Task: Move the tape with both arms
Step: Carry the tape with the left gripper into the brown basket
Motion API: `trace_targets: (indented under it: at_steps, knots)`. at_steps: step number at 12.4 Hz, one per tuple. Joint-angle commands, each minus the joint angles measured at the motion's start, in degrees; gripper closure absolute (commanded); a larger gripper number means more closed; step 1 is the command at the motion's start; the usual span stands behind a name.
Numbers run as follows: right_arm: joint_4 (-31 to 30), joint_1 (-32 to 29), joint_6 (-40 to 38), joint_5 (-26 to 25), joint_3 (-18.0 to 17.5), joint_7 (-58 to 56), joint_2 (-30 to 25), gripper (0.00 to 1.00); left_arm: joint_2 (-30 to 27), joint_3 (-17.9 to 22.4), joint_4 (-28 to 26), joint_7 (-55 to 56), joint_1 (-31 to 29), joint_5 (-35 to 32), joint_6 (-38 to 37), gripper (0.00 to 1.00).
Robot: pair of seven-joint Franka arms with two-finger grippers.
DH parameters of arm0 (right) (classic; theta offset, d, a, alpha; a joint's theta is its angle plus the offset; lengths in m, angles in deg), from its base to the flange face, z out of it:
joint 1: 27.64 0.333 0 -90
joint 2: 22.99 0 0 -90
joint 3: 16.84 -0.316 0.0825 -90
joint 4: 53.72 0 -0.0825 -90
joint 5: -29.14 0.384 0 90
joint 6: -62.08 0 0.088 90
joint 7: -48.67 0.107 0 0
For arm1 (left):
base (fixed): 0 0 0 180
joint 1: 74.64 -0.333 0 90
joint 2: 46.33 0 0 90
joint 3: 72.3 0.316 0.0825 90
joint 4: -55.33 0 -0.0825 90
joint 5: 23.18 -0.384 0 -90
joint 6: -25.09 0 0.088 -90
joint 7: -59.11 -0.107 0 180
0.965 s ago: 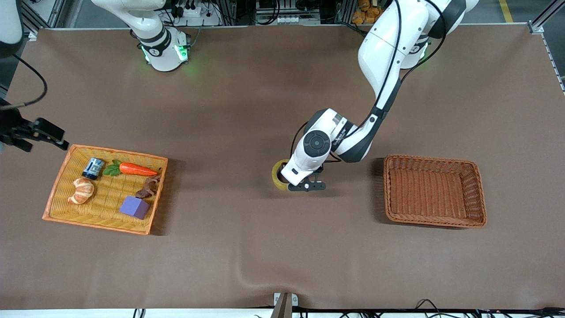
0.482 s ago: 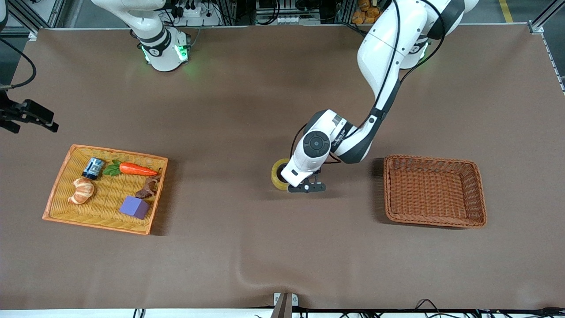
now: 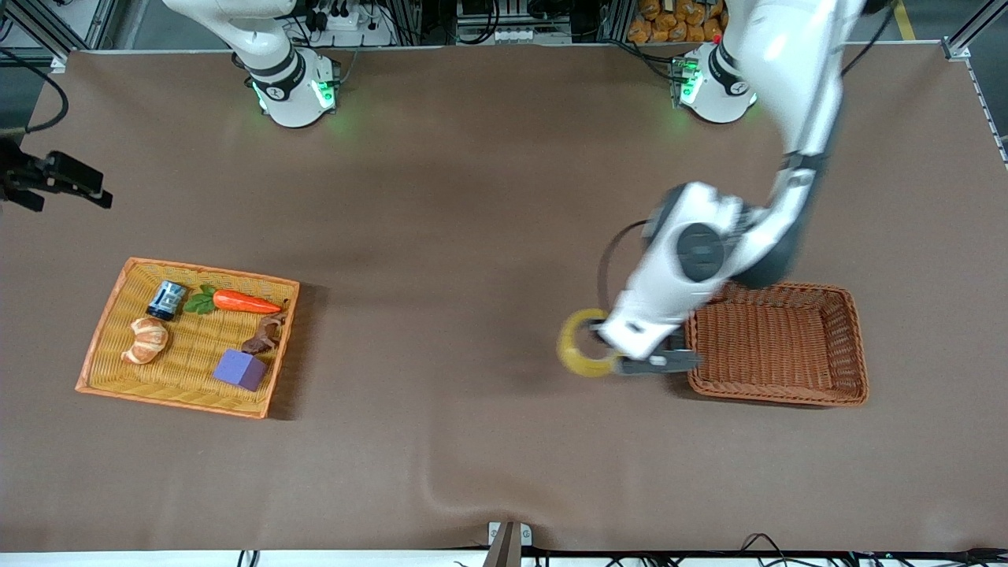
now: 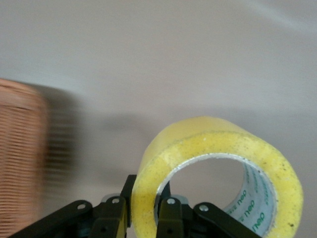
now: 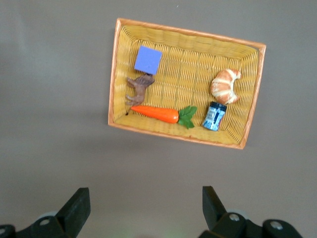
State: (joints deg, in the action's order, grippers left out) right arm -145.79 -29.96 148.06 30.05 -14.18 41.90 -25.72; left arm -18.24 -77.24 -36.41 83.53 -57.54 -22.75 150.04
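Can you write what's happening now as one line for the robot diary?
left pincer: shut on tape, beside brown basket | right pincer: open, waiting above yellow basket

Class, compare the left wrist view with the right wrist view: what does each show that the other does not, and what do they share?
Only the left wrist view shows the tape, clamped by its wall in the left gripper, with the edge of the brown basket to one side. Only the right wrist view shows the yellow basket holding a purple cube, a brown toy animal, a carrot, a croissant and a small blue can, seen past the open right gripper. Both show the brown tabletop.
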Motion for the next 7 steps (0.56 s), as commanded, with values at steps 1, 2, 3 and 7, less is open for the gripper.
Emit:
trace_targets:
  at_steps: [1, 2, 3, 7]
  knots:
    - [0.0, 0.9, -1.4, -0.4, 0.3, 0.6, -1.5, 0.00, -7.4, -1.2, -12.4, -16.5, -10.2, -0.7, 1.2, 1.00]
    - [0.6, 0.8, -1.3, -0.8, 0.3, 0.4, -1.4, 0.00, -7.3, -1.3, -13.6, -23.5, -14.0, -0.7, 1.2, 1.00]
    - [0.7, 0.7, -1.3, -1.0, 0.3, 0.4, -1.4, 0.00, -6.5, -1.3, -14.5, -29.4, -17.2, -0.7, 1.3, 1.00]
    - [0.6, -0.4, -1.3, -1.3, 0.5, -0.1, -1.0, 0.00, -0.3, -1.3, -12.6, -45.7, -24.5, -0.4, 3.0, 0.99]
